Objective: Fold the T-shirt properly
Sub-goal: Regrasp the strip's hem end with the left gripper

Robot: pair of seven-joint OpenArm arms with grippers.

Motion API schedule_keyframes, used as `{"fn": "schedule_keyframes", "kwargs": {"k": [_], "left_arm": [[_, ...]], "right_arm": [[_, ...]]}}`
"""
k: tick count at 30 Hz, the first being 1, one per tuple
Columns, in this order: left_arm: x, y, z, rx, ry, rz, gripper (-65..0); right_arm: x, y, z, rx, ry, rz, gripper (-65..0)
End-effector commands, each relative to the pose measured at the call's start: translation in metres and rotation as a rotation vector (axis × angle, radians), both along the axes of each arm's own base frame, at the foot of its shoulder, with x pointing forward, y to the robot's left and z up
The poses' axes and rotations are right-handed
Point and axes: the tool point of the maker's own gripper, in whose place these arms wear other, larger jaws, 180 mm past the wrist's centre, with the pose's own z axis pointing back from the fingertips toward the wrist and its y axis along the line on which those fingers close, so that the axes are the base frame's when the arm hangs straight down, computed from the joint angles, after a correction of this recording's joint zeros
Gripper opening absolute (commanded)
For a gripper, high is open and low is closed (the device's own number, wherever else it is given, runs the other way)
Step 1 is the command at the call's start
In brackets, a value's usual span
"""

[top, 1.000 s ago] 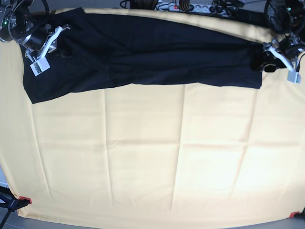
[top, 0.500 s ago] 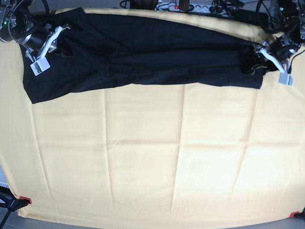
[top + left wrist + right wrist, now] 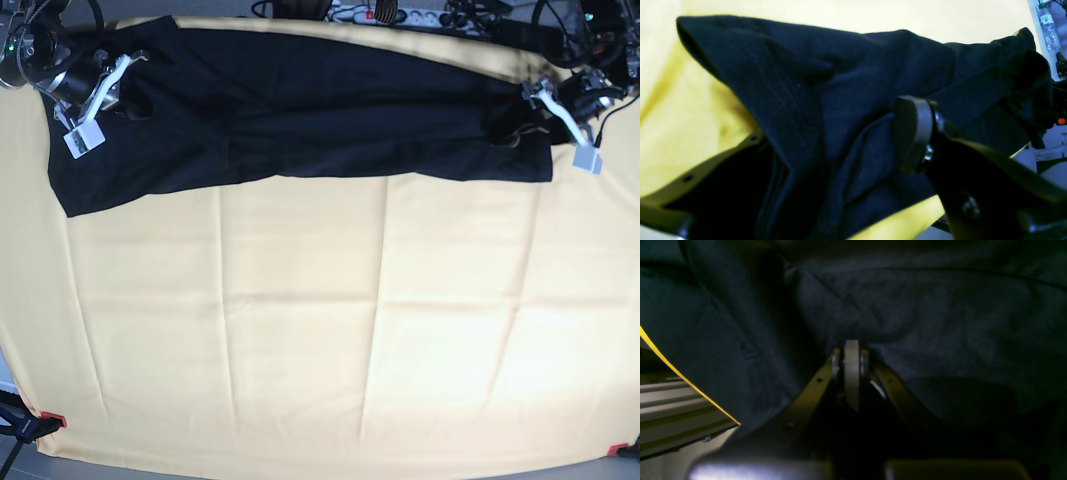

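Left end effector point(image 3: 873, 160), left wrist view: one grey padded finger point(image 3: 912, 133) pressed into a bunched fold of the T-shirt point(image 3: 813, 100); the opposite finger lies low under the cloth. Not yet closed on the fabric, dark cloth gathered between the two sides. A peaked corner of the shirt rises off the pale yellow cloth point(image 3: 690, 110) and drapes back over the end effector. Clear plastic bottle at upper right.

Right wrist view: right end effector point(image 3: 851, 373) with its pads pressed flat together, no gap between them. T-shirt point(image 3: 923, 313) fills nearly the whole view, wrinkled, directly ahead of and around the tips. Cannot tell whether cloth is pinched between the pads. Thin strip of yellow cloth edge point(image 3: 683, 376) at lower left.

Base view: T-shirt point(image 3: 300, 110) lies as a long dark band across the far edge of the worktop point(image 3: 300, 340), on the yellow cloth. Left end effector point(image 3: 520, 120) at the band's right end, cloth lifted there. Right end effector point(image 3: 115, 85) at the band's left end, over the shirt.
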Motion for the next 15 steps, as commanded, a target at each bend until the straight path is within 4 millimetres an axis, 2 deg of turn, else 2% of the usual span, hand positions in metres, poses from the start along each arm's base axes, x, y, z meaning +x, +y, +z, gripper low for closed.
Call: {"fn": "schedule_keyframes", "kwargs": {"k": [1,2,5,6,11,15], "left_arm": [[0.006,0.001,0.011,-0.004,-0.043,-0.004,-28.3],[0.006,0.003,0.010,0.006,-0.041,-0.003,-34.1],[0.007,0.007,0.006,0.043,-0.037,0.004,-59.7],[0.006,0.007,0.006,0.046,-0.036,0.004,-65.0],[0.009,0.013,0.012,0.047,-0.054,0.020,-65.0],[0.015,0.027,0.032,0.089,-0.118,0.051,-65.0]], "right_arm": [[0.004,0.000,0.008,0.002,-0.032,0.011,-65.0],[0.004,0.000,0.008,0.002,-0.032,0.011,-65.0],[0.004,0.000,0.008,0.002,-0.032,0.011,-65.0],[0.004,0.000,0.008,0.002,-0.032,0.011,-65.0],[0.006,0.002,0.013,-0.004,-0.049,0.021,-65.0],[0.011,0.008,0.027,-0.020,-0.097,0.050,-65.0]]}}
